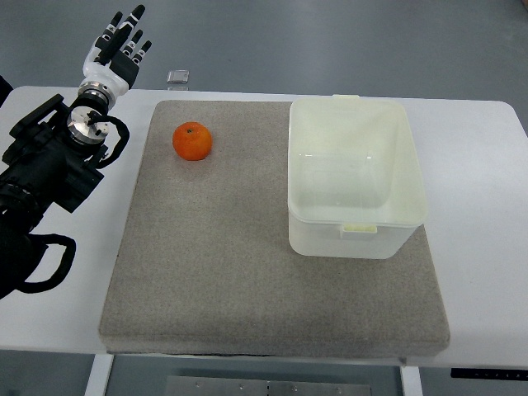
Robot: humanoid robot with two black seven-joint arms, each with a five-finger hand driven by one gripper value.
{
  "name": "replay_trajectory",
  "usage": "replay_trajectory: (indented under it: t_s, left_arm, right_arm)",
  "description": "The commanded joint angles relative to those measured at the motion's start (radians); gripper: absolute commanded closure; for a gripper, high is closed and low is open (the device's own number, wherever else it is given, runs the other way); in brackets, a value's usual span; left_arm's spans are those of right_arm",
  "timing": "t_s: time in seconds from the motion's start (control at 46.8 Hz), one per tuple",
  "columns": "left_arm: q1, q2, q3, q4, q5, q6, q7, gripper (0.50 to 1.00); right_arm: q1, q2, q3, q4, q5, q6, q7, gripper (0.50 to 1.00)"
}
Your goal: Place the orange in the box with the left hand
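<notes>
Top view: the orange (192,141) is lying on the grey mat (247,280), at about ten o'clock from the mat's centre, and nothing is touching it. The box (356,177), a pale translucent plastic one with no lid on, is standing at about two o'clock on the same mat, well apart from the fruit, and it is holding nothing inside.

The left hand (120,45) is hanging above the far left corner of the white table (487,247), at about eleven o'clock from the orange and clearly apart from it. Its fingers are stretched out straight and are gripping nothing. The dark arm behind it is coming in from the left edge. The right hand is not showing anywhere.

So, in my judgement, the task is only beginning: no part is done yet. The reaching, the grasping, the carrying toward three o'clock and the releasing over the box are all remaining.
</notes>
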Motion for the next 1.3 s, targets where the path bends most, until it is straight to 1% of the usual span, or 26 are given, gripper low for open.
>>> replay_trajectory:
  t_s: [0.0, 0.107, 1.283]
  left_arm:
    - [0.000, 0.000, 0.000, 0.001, 0.005, 0.000, -0.002, 0.508]
    - [0.000, 0.000, -0.002, 0.000, -0.001, 0.001, -0.018, 0.508]
    - [-0.005, 0.029, 0.003, -0.010, 0.014, 0.003, -0.011, 0.508]
  right_arm:
    - [0.000, 0.000, 0.001, 0.000, 0.001, 0.000, 0.000, 0.574]
    - [0.000, 0.000, 0.001, 0.000, 0.001, 0.000, 0.000, 0.574]
    - [0.000, 0.000, 0.001, 0.000, 0.000, 0.000, 0.000, 0.574]
